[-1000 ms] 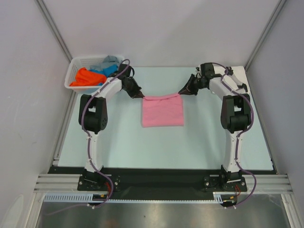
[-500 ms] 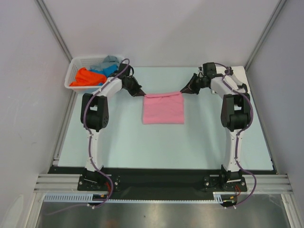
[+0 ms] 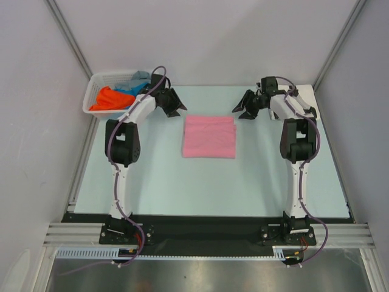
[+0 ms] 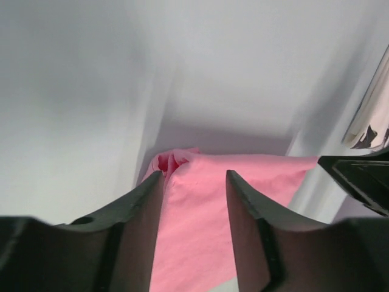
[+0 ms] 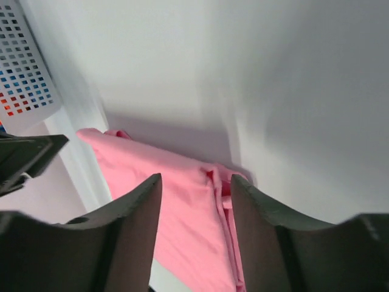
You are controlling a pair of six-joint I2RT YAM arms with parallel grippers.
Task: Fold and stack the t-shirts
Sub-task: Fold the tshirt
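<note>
Pink t-shirt (image 3: 209,137) was recorded folded flat, well right of the basket (image 3: 92,91); left gripper (image 3: 172,104) nearer the basket, right gripper (image 3: 244,109) farther, both spread and empty; fold judged done, remaining t-shirts (image 3: 115,96) to be fetched next.

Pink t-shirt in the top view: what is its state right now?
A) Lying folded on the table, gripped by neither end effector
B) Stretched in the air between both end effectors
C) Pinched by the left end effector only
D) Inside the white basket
A: the pink t-shirt lies flat on the table, and the left end effector and right end effector are both open and clear of its far corners.
</note>
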